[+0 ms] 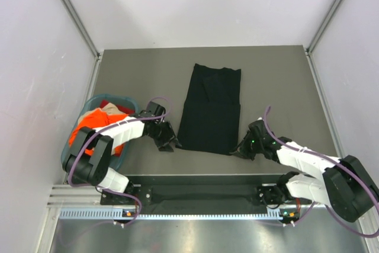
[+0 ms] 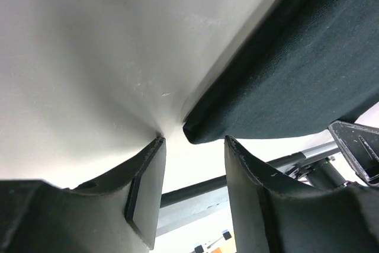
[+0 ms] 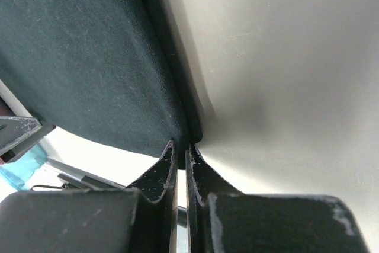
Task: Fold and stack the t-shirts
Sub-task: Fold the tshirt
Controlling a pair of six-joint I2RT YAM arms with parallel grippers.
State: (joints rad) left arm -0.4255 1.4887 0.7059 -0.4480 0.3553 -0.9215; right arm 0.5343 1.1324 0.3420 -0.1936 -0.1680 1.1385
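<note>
The black t-shirt [image 1: 211, 108] lies flat in the middle of the table, folded into a long narrow rectangle. My left gripper [image 1: 169, 142] is at its near left corner. In the left wrist view the left gripper [image 2: 195, 146] is open and empty, and the shirt's corner [image 2: 296, 75] lies just ahead of the fingertips. My right gripper [image 1: 244, 148] is at the near right corner. In the right wrist view the right gripper [image 3: 180, 149] is shut on the shirt's edge [image 3: 89, 57]. The orange t-shirt [image 1: 95, 125] lies bunched in the basket.
A teal plastic basket [image 1: 126, 100] stands at the table's left edge, under my left arm, and holds a beige cloth [image 1: 95, 114] beside the orange shirt. Grey tabletop [image 1: 272, 81] shows on both sides of the black shirt. White walls enclose the table.
</note>
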